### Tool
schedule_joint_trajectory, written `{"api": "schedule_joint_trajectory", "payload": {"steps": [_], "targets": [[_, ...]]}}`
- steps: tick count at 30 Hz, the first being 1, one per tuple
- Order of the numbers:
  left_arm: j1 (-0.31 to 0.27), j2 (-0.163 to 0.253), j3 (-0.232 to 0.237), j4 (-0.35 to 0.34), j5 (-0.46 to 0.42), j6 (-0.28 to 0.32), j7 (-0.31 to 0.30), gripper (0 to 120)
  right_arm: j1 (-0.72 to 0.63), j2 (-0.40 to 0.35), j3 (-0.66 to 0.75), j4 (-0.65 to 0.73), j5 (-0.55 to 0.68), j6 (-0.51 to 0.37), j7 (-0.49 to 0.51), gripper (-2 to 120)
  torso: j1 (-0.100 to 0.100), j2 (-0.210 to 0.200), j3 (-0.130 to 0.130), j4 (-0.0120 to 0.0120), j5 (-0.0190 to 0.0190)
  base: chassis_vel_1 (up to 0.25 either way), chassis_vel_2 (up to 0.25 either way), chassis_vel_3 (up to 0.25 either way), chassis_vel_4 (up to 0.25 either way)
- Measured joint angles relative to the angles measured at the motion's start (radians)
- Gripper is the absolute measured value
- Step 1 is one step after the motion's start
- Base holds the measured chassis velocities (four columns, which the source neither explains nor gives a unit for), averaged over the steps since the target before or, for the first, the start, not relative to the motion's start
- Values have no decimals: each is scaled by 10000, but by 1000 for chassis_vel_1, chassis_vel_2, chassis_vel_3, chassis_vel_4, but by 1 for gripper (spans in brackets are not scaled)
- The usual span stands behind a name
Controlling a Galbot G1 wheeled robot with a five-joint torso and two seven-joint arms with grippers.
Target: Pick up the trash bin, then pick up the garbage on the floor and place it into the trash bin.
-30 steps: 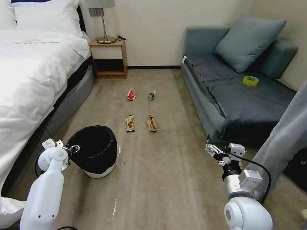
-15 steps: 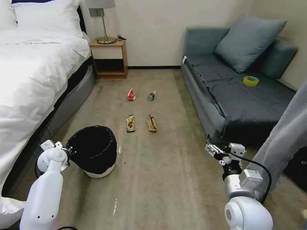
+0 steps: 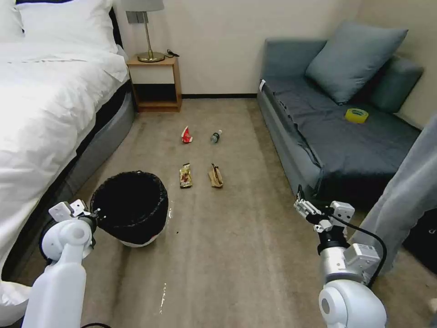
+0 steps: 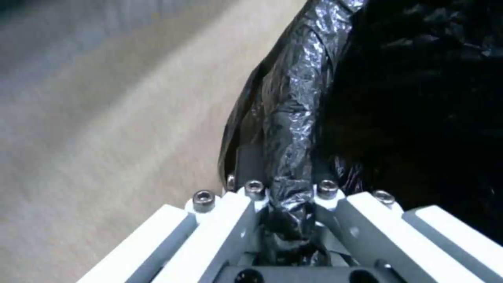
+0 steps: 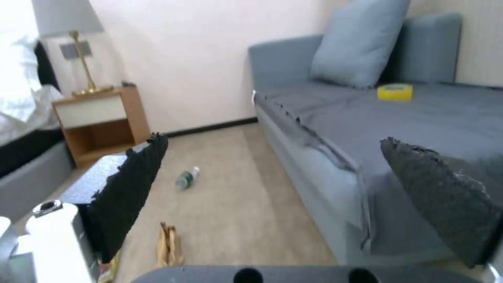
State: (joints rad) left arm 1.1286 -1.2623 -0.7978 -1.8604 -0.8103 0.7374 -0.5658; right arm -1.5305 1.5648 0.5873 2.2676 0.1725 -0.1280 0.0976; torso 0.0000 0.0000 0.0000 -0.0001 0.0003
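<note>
The left arm reaches forward and low on the bed side of the floor, its wrist bent toward the bin. The left gripper (image 4: pixel 285 196) is clamped on the near rim of the trash bin (image 3: pixel 136 214), its fingers pinched tight over the folded black bag at the rim (the wrist view shows the crinkled plastic squeezed between the two white finger frames). The right arm stands bent upward near the sofa (image 3: pixel 337 136), its wrist pointing forward toward the wall. The right gripper (image 3: pixel 302 202) is spread wide with nothing between its fingers (image 5: pixel 131 188), the two black pads well apart.

The bin is small, round and white, lined with a shiny, wrinkled black bag that covers most of its outside; only a sliver of white shows at its bottom. Its mouth tilts slightly toward the robot. It sits between the bed (image 3: pixel 45 100) and the litter, closer to the bed.

Beyond the bin, toward the nightstand (image 3: pixel 154 84), four pieces lie on the carpet in two pairs: a brown-gold candy wrapper (image 3: pixel 185 176) just beside a crumpled tan paper wrapper (image 3: pixel 215 176), then farther on a red-white snack packet (image 3: pixel 186 135) beside a small clear bottle (image 3: pixel 215 136). A yellow tape roll (image 3: pixel 356 115) rests on the sofa seat.
</note>
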Motion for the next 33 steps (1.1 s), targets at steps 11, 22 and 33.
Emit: {"api": "schedule_joint_trajectory", "payload": {"steps": [11, 22, 33], "targets": [[899, -690, -255, -1205, 1610, -1, 297, 2, -45, -262, 145, -67, 587, 607, -796, 100, 0, -1, 0, 2, -3, 0, 0, 0, 0], [1109, -905, -526, -1461, 1816, -7, 354, 2, 46, -297, 71, -376, 583, 1068, -1731, 100, 0, 0, 0, 1, -2, 0, 0, 0, 0], [969, -863, -737, -1406, 1684, -14, 383, 2, -25, -293, 80, -329, 577, 1138, -1900, 100, -1, 0, -1, 1, -5, -61, 62, 69, -65]]}}
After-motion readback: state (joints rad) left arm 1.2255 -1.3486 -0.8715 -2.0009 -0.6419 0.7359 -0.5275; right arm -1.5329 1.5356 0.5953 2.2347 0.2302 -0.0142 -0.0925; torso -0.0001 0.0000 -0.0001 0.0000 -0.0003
